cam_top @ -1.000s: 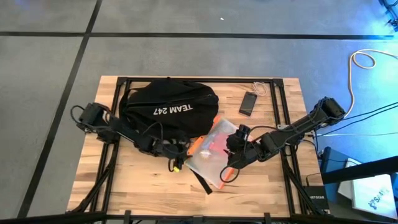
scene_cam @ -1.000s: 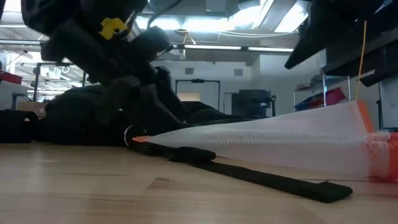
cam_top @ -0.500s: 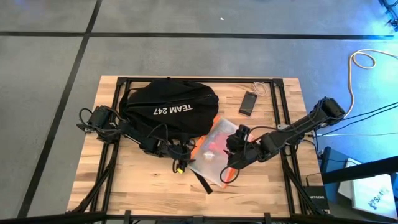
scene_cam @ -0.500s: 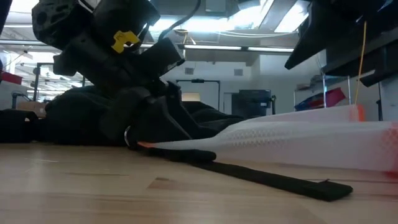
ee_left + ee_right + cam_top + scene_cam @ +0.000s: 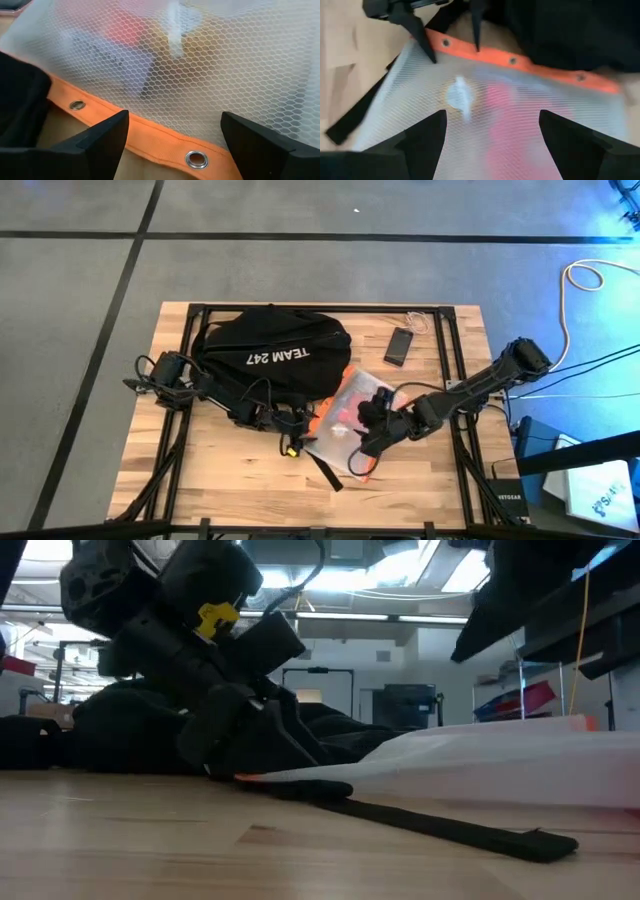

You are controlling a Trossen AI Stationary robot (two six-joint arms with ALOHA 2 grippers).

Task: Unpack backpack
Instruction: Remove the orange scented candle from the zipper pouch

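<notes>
The black backpack (image 5: 270,355) with white lettering lies at the far left-middle of the table. A white mesh pouch (image 5: 338,425) with an orange grommeted edge (image 5: 150,137) lies against the backpack's right side, with coloured items inside. My left gripper (image 5: 173,116) is open and low at that orange edge, one finger to each side of a stretch of it. My right gripper (image 5: 492,112) hovers open above the middle of the pouch (image 5: 485,120), pointing steeply down. From the right wrist view the left gripper (image 5: 455,55) shows with its fingertips at the orange edge. My left gripper comes at the pouch's orange edge (image 5: 165,145) slanting down from the table's left. The edge runs across between its open fingers. I cannot tell whether the fingertips (image 5: 431,57) touch it.
A black phone (image 5: 400,345) and a thin cable lie at the far right. A loose black strap (image 5: 325,470) runs from under the pouch toward the near edge, flat on the wood (image 5: 440,830). Bare table lies near and left.
My left gripper has gone down and toward the table's right, up to the pouch's orange edge, rolling a little. In the low view the pouch's right part has sunk and lies flatter.
</notes>
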